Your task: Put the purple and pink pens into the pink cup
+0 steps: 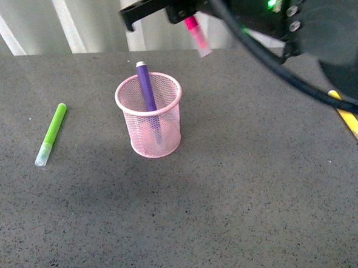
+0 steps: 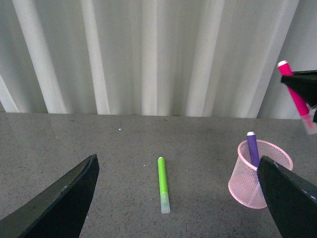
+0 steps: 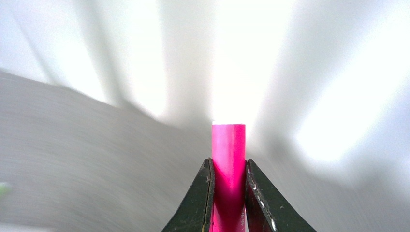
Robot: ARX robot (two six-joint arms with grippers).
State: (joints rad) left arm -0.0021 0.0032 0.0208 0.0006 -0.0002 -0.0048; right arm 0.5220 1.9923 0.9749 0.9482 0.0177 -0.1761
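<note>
Right gripper (image 3: pixel 228 166) clamped on pink pen (image 1: pixel 196 34), raised clear of worktop (image 1: pixel 232 216) near pink cup (image 1: pixel 167 131). Purple pen (image 1: pixel 146 87) standing in cup. Left gripper (image 2: pixel 177 157) spread wide.

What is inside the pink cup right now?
Only the purple pen, leaning, its white tip above the rim of the cup. The pink pen is not in: the right tool holds it in the air. The mesh partly hides the floor.
</note>
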